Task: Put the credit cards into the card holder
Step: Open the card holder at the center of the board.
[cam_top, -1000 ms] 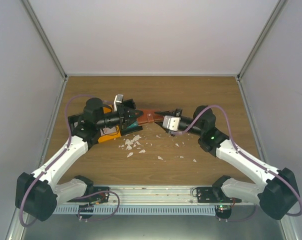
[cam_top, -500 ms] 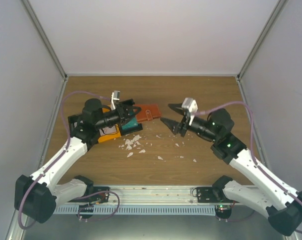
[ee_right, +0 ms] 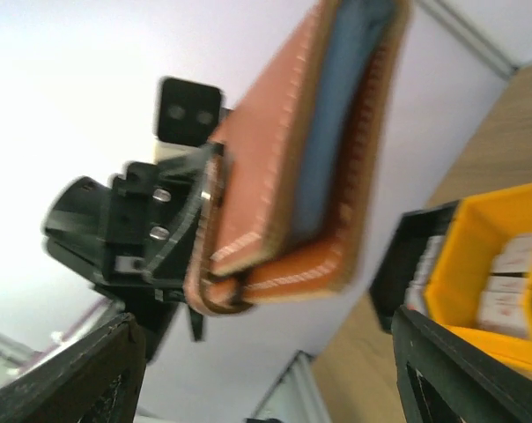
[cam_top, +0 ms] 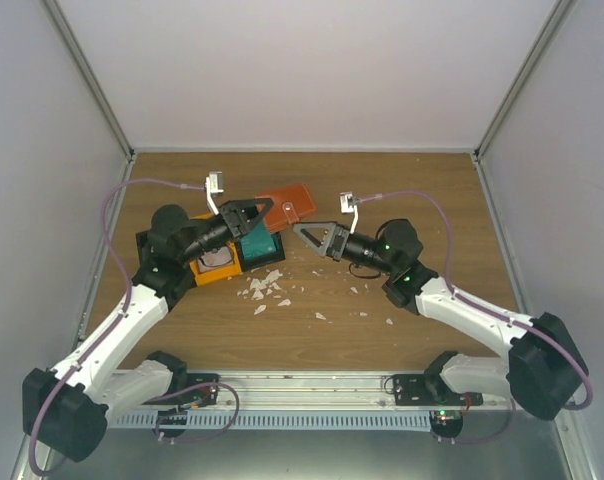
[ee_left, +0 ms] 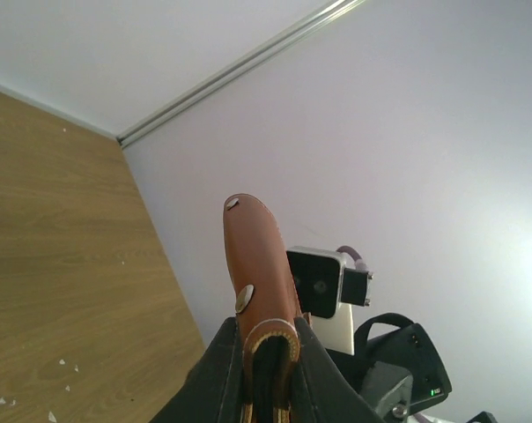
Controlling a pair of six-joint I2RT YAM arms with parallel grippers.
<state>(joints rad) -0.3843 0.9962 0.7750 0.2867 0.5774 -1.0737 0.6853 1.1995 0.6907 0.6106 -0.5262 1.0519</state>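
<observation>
Top external view has the left hand [cam_top: 262, 212] clamped on the card holder [cam_top: 285, 207], raised off the tabletop [cam_top: 382, 190], and the right hand [cam_top: 304, 234] wide and empty just beside it, so the right should close on the card holder next, and the left then let go to regrip it.

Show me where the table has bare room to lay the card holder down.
Bare table along the back wall and its far-right corner. Crowded centre-left: orange bin, white scraps, left claw and right claw by the lifted card holder.
</observation>
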